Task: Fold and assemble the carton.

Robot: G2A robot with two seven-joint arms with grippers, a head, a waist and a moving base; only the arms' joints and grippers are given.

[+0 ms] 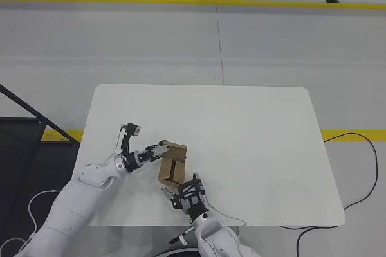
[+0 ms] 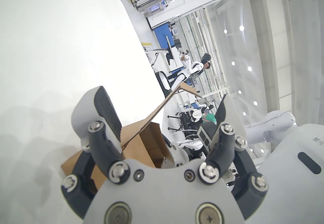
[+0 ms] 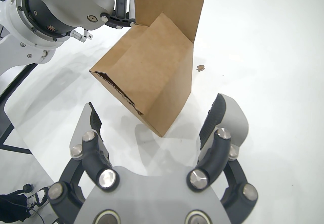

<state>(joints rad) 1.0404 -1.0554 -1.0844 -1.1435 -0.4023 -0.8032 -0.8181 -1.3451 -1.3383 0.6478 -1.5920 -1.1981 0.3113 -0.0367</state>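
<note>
From above, we see a small brown cardboard carton [image 1: 173,164] on the white, round-cornered table [image 1: 244,122], towards its near-left part. The left gripper [image 1: 161,148] sits at the carton's far-left corner. The right gripper [image 1: 187,190] hovers just beside the carton's near end.

At the left wrist, we look along the left gripper [image 2: 162,98], its black-padded fingers [image 2: 107,111] spread wide. A thin raised flap of the carton [image 2: 149,138] passes between them, close against one pad. We cannot tell whether that pad touches it. The table [image 2: 63,32] stretches away beyond.

At the right wrist, the right gripper [image 3: 155,104] is likewise spread and holds nothing, and it is apart from the carton [image 3: 152,75]. The carton stands tilted, with one lower corner down on the table [image 3: 253,32] and one long flap rising upright. Behind it, the left gripper [image 3: 124,14] meets the carton where that flap hinges. A small brown scrap of cardboard [image 3: 201,68] lies on the table near the carton.
</note>
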